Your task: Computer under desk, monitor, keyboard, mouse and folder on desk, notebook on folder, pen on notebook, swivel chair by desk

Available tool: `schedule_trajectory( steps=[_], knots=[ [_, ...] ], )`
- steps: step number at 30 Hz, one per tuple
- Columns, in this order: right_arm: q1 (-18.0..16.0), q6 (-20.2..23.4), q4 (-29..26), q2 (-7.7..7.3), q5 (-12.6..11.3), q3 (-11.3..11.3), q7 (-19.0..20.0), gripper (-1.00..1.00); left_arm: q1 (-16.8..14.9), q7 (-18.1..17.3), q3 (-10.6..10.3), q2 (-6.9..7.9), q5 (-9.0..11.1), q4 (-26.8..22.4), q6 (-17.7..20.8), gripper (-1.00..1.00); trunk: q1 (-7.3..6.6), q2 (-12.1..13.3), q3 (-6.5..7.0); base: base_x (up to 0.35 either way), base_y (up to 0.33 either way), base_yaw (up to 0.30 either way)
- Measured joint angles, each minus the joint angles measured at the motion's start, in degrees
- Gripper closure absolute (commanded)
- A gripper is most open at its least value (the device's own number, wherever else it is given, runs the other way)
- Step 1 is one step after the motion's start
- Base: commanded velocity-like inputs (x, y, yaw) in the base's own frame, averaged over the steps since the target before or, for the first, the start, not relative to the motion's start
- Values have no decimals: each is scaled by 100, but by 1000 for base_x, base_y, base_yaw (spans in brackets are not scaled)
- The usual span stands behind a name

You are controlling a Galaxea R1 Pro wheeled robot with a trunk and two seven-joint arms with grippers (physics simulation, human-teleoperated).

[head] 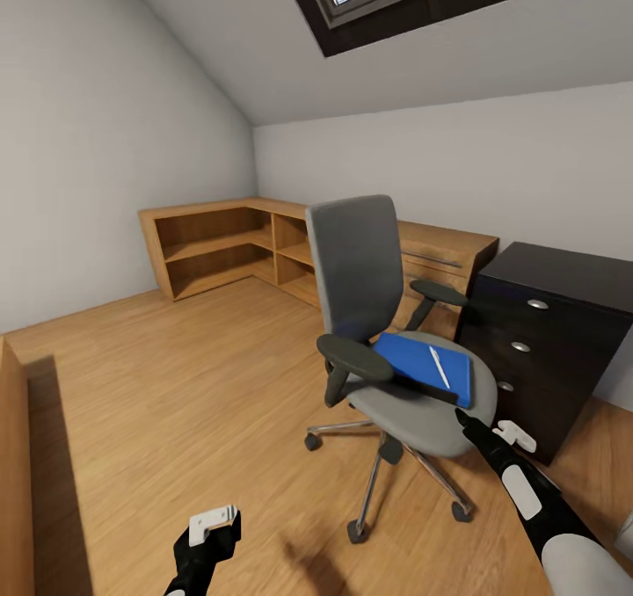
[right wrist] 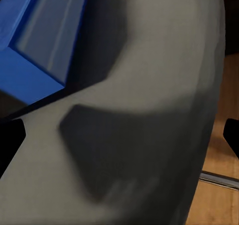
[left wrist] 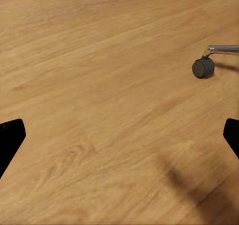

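No text, label, brand, number or sign can be read anywhere in these views. The blue folder point(head: 424, 363) on the swivel chair point(head: 387, 332) has a plain cover, the pen point(head: 439, 367) on it carries no marking, and the black drawer fronts point(head: 527, 350) show plain round knobs.

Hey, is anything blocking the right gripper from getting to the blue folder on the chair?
Nothing visible does. The right gripper sits at the seat's front edge, and the folder lies just beyond it with a pen on top.
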Motion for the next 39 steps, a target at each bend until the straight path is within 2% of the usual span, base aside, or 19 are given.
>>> schedule_trajectory(
  steps=[9,24,39],
  knots=[
    [-1,-14,-6,75,-1,4,4,-100,-3,0,0,3,-1,6,0,-100,0,0,0,0,0,99],
    [0,-16,-6,81,-6,1,8,-100,-4,0,0,6,0,8,0,-100,0,0,0,0,0,13],
    [1,-22,-12,77,-1,-4,4,-100,-1,0,0,2,-8,6,-8,-100,-3,-1,0,232,0,0]
  ],
)
